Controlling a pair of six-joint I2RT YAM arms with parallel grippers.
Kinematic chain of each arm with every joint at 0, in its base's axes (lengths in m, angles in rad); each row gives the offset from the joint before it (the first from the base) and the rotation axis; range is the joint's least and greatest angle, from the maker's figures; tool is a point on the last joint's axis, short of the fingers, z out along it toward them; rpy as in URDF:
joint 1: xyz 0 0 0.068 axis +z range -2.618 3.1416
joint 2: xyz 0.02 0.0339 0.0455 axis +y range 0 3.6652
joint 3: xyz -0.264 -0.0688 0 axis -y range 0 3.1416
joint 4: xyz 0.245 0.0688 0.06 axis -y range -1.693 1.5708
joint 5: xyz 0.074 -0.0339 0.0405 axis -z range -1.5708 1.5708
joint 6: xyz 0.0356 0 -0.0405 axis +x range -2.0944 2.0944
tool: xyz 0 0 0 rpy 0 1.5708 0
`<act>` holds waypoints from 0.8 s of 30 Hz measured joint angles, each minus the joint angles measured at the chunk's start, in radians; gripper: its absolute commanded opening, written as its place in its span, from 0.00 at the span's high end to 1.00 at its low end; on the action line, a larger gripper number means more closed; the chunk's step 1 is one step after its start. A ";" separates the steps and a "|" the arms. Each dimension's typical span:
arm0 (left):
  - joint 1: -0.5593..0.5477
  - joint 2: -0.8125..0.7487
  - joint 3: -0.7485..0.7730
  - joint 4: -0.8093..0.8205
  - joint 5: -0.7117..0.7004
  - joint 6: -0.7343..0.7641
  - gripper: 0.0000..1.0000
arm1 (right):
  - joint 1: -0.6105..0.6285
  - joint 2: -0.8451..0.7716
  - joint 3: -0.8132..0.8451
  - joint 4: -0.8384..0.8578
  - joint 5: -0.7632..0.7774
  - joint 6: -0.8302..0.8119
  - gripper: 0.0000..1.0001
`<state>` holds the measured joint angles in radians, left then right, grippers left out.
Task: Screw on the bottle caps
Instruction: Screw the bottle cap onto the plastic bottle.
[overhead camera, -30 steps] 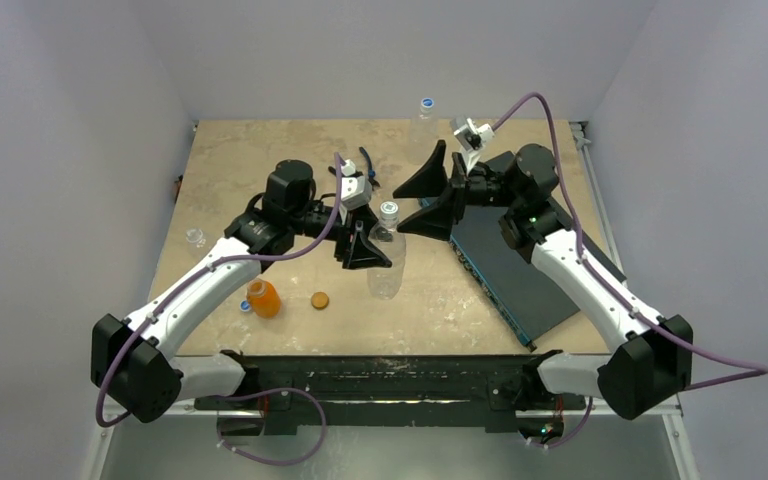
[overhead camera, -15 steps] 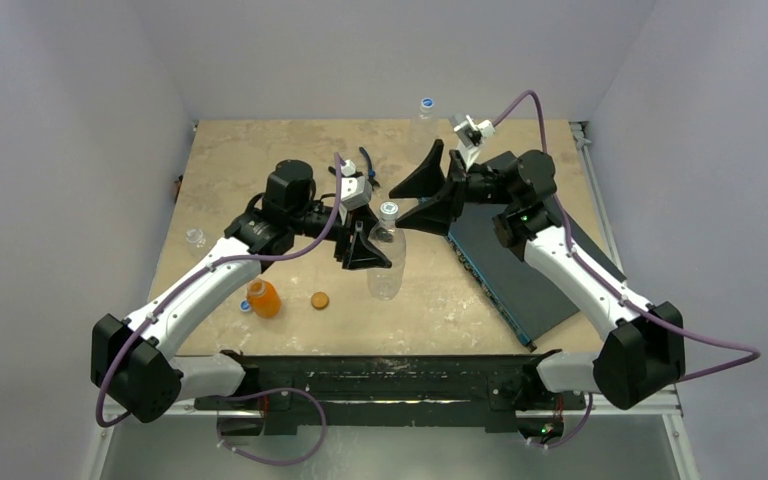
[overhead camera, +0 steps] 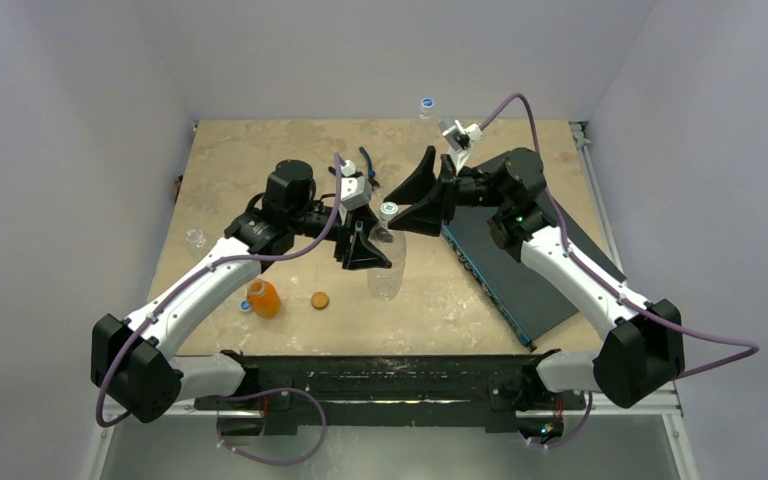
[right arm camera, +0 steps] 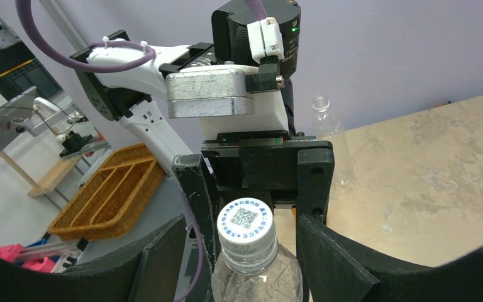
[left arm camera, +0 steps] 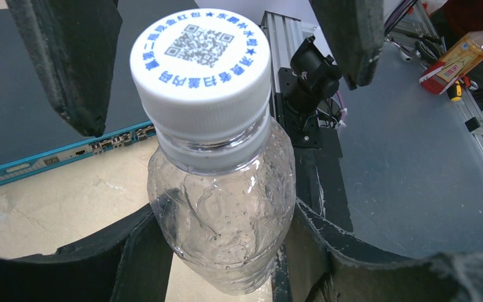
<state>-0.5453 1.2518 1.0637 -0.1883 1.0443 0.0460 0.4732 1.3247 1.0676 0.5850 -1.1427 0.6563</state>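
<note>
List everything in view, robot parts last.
held clear bottle: 1, see-through, centre, white cap on it
capped clear bottle: 1, see-through, far edge
uncapped clear bottle: 1, see-through, left side
orange bottle: 1, orange, near left
blue cap: 1, blue, beside orange bottle
orange-brown cap: 1, loose, right of orange bottle
dark panel: 1, black, right side
wicker basket: 1, tan, off the table
table: 1, beige
left gripper: 1, black, jaws shut on held clear bottle
right gripper: 1, black, jaws open either side of white cap

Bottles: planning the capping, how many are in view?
4: held bottle in the left gripper, capped bottle at far edge, open bottle at left edge, orange bottle front-left. None seems hidden.
</note>
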 measured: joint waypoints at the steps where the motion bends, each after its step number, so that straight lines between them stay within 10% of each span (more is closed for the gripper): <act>1: 0.000 0.000 0.000 0.000 0.000 0.000 1.00 | 0.000 0.000 0.000 -0.001 0.001 -0.002 0.33; 24: 0.002 0.010 -0.008 0.016 0.000 -0.020 1.00 | 0.023 -0.010 0.010 -0.121 0.060 -0.104 0.69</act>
<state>-0.5438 1.2621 1.0557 -0.1719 1.0447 0.0257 0.4957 1.3148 1.0775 0.4637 -1.0824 0.5526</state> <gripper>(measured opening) 0.561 0.388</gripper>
